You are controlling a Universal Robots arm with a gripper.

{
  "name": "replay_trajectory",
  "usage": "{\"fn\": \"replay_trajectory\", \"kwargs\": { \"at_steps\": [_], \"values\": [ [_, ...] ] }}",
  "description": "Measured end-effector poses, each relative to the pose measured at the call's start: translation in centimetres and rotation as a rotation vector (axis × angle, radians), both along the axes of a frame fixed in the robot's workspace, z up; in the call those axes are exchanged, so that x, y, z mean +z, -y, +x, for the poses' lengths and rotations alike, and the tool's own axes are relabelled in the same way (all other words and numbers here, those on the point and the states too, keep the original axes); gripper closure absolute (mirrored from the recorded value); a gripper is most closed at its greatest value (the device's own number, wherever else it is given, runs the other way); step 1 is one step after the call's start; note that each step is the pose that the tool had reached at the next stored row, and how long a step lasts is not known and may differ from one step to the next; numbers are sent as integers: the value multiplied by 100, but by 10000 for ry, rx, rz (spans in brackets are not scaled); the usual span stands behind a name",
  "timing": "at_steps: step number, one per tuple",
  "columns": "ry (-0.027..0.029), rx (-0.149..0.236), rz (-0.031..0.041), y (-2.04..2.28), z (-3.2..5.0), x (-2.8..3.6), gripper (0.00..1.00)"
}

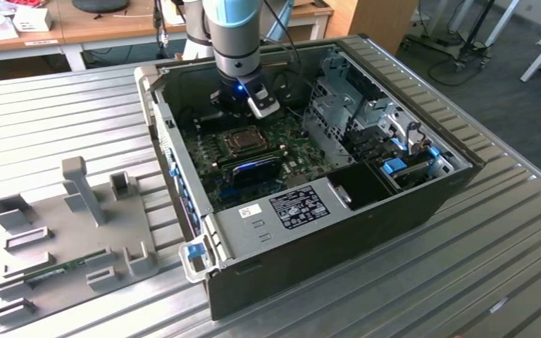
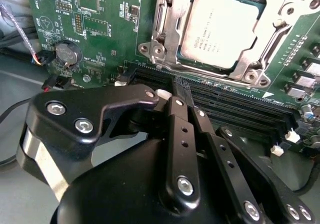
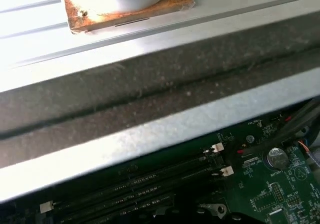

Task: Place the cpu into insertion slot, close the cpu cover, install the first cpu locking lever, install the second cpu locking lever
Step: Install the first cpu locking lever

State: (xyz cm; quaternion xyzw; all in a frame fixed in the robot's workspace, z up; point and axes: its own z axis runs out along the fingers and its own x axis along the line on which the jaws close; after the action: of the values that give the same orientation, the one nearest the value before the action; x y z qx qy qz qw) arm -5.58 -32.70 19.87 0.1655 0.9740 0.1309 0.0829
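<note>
Cpu point(image 2: 225, 31) comes first: I count one, a flat square chip with a dull silvery top. It sits inside the one insertion slot point(image 2: 172, 58), on the green board point(image 2: 107, 28) in the open computer case point(image 1: 439, 190). One cpu cover point(image 2: 265, 48), a thin shiny metal frame, lies flat around the chip, and the chip's top shows through its big square window.

I have one gripper point(image 2: 177, 101). In the second wrist view my black fingers point(image 2: 180, 134) lie close side by side, with only a thin line between them near the tips, and I hold nothing. I cannot tell if the tips really touch. The cpu is near my fingertips but not touching them. Between my fingertips and the slot run long black memory slots point(image 2: 235, 106), about four of them, with small white clips point(image 2: 292, 135) at the ends. One round silver battery point(image 2: 66, 53) sits on the board to one side of the slot.

In the exterior view, my arm point(image 1: 236, 42) reaches down into the case, and the slot point(image 1: 240, 143) sits just in front of my gripper point(image 1: 242, 107). The case lies on a ribbed metal table point(image 1: 496, 267). On the exterior view's left of the case, one grey holder plate point(image 1: 73, 239) with upright blocks rests on that table, well apart from the case.
</note>
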Motion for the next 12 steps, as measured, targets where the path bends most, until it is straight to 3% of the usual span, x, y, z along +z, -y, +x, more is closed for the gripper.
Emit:
{"fn": "replay_trajectory", "kwargs": {
  "at_steps": [5,6,7,8,12],
  "values": [
    [-1,-1,-1,57,-2,0,90],
    [2,-2,22,59,-2,0,90],
    [9,-2,118,62,-2,0,90],
    [11,-2,162,63,-2,0,90],
    [10,-1,166,79,-2,-2,90]
  ]
}}
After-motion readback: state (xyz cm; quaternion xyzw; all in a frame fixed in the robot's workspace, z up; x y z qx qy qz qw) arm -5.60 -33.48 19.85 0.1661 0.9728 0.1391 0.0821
